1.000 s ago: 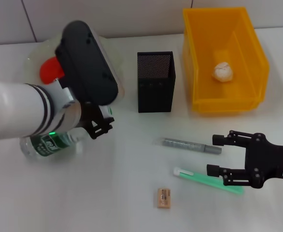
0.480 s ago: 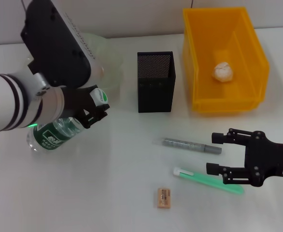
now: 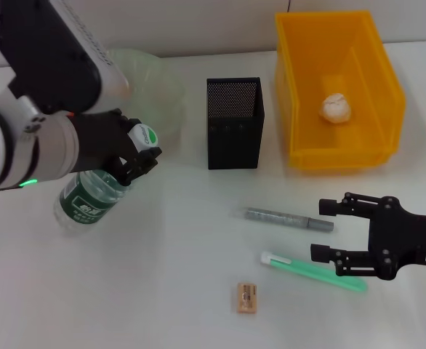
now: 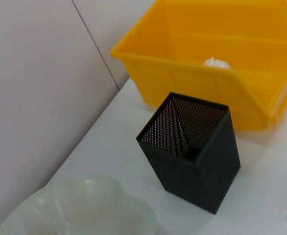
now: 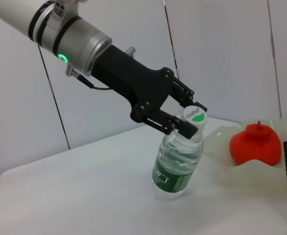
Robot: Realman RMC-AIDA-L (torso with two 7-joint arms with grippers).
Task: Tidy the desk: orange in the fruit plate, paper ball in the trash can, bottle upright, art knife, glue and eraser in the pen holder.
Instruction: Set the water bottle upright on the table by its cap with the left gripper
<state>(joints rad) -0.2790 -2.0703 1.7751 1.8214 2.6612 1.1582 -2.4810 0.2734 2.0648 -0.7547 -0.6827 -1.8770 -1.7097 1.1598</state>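
Note:
My left gripper (image 3: 135, 151) is shut on the neck of the clear bottle (image 3: 89, 199), just under its green-and-white cap. The bottle (image 5: 178, 163) leans with its base on the table. The orange (image 5: 255, 143) lies in the pale fruit plate (image 3: 157, 81); my left arm hides it in the head view. The paper ball (image 3: 336, 107) lies in the yellow trash can (image 3: 382, 87). The grey art knife (image 3: 288, 219), green glue (image 3: 313, 271) and eraser (image 3: 246, 297) lie on the table in front of the black mesh pen holder (image 3: 233, 123). My right gripper (image 3: 326, 233) is open beside the knife and glue.
The pen holder (image 4: 192, 149) stands between the plate (image 4: 84, 208) and the trash can (image 4: 222, 58), close to the wall. The white table's edge shows in the right wrist view.
My left arm has swung back and left, lifting the bottle's neck so the bottle stands steeper. The right arm has not moved.

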